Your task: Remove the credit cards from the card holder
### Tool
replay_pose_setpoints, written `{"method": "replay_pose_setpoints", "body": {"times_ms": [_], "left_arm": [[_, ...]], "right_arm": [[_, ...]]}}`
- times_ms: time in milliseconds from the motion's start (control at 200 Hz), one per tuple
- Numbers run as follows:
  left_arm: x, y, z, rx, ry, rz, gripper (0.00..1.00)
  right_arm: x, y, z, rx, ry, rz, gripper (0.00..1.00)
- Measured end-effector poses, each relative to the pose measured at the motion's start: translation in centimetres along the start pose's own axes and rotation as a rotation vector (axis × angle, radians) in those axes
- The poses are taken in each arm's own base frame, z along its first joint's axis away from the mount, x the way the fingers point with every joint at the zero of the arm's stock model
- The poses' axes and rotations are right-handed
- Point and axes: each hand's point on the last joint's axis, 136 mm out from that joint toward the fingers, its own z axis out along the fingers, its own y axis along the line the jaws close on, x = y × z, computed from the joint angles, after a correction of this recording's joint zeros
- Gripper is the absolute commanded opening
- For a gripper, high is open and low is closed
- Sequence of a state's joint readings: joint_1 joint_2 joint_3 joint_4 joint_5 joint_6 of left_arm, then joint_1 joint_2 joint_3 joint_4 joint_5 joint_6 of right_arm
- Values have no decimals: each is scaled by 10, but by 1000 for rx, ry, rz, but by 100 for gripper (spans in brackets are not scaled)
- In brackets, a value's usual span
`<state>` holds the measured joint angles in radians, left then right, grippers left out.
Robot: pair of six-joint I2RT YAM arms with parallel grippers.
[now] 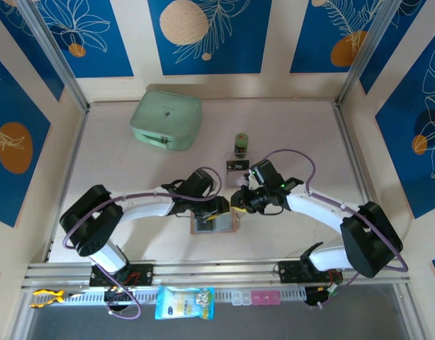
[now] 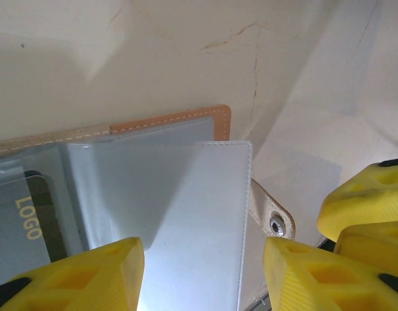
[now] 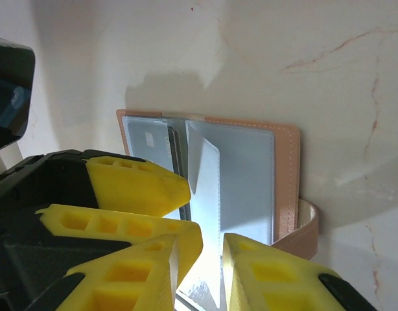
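Note:
The card holder (image 1: 216,227) lies open on the table between both arms, its pinkish-brown rim (image 2: 186,120) and snap tab (image 2: 277,223) close under the left wrist camera. A pale inner sleeve (image 2: 186,207) stands up from it. My left gripper (image 2: 202,272) is open, one finger on each side of that sleeve without touching it. My right gripper (image 3: 209,265) is part open around the sleeve's near end (image 3: 209,194). A dark credit card (image 2: 34,217) printed "LOGO" sits in a left pocket, and a card (image 3: 150,146) shows in the right wrist view too. The left fingers (image 3: 140,184) hover over that pocket.
A mint-green case (image 1: 166,120) lies at the back left. A green-and-black cylinder (image 1: 241,144) and a small clear box (image 1: 236,166) stand just behind the right gripper (image 1: 239,200). The right gripper's fingers (image 2: 361,207) crowd the holder's tab side.

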<state>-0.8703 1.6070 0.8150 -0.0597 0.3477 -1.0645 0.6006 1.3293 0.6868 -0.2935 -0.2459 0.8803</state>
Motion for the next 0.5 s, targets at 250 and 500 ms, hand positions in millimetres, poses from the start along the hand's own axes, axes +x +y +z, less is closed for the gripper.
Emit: {"method": "replay_pose_setpoints", "body": {"times_ms": [250,500], "left_arm": [[-1,0,-2,-5,-7,7,54],[-8,-1,-23,23,-69,16,52]], "right_arm": [[0,0,0,0,2,0,25],[8,-1,11,21,42,-7,25]]}}
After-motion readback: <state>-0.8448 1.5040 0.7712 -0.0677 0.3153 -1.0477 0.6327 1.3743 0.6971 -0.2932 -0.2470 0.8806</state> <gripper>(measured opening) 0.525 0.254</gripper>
